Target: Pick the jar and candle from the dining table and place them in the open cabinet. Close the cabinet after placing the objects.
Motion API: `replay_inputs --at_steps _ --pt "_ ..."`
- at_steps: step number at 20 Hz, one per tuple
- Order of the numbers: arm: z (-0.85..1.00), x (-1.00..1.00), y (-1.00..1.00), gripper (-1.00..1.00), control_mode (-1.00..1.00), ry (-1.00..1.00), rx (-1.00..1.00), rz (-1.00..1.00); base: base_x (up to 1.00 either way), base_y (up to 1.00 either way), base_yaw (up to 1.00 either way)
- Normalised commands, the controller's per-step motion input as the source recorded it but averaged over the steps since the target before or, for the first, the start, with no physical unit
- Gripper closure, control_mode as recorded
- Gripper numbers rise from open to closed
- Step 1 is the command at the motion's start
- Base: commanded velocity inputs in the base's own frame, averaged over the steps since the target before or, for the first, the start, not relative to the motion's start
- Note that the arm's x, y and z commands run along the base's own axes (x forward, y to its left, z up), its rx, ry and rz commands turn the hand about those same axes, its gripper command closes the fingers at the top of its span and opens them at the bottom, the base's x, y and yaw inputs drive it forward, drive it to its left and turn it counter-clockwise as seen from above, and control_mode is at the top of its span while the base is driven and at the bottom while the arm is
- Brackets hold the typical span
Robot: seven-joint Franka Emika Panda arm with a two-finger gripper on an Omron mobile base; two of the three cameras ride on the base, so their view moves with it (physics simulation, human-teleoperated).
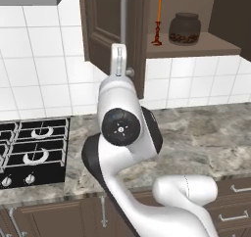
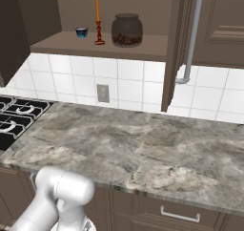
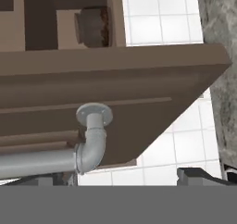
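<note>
Closing could fail: the open gripper (image 3: 127, 177) sits beside the cabinet door's handle (image 3: 90, 144), apparently untouched, and may slip off.

Even, soft rendered light fills all three views, with no glare and no single bright source to pick out. The white square wall tiles (image 2: 138, 84) are the brightest surface, and their grout lines stay crisp. The dark brown panelled wooden cabinet (image 1: 105, 23) reads dim, and its shelf recess darker still, so the squat clear-glass jar with brown contents (image 2: 127, 30) looks murky. The grey-brown veined marble counter (image 2: 143, 149) shows soft, slightly smeared texture. Edges are mildly jagged; straight lines stay straight to the borders.
</note>
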Motion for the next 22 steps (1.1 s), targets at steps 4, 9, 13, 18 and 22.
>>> replay_inputs --at_steps 4,9,13,18,22 --pt "0.01 0.0 -0.39 -1.0 -1.0 0.0 0.04 -0.13 0.0 0.0 0.0" --pt "0.02 0.01 -0.43 -1.0 -1.0 0.0 0.07 -0.13 0.0 0.0 0.0" --pt "0.05 0.11 -0.41 -1.0 -1.0 0.0 0.13 -0.13 0.0 0.0 0.0" --pt "0.01 0.18 -0.4 -1.0 -1.0 0.0 0.15 -0.11 0.0 0.0 0.0" --pt "0.0 0.15 -0.43 -1.0 -1.0 0.0 0.14 -0.08 0.0 0.0 0.0"
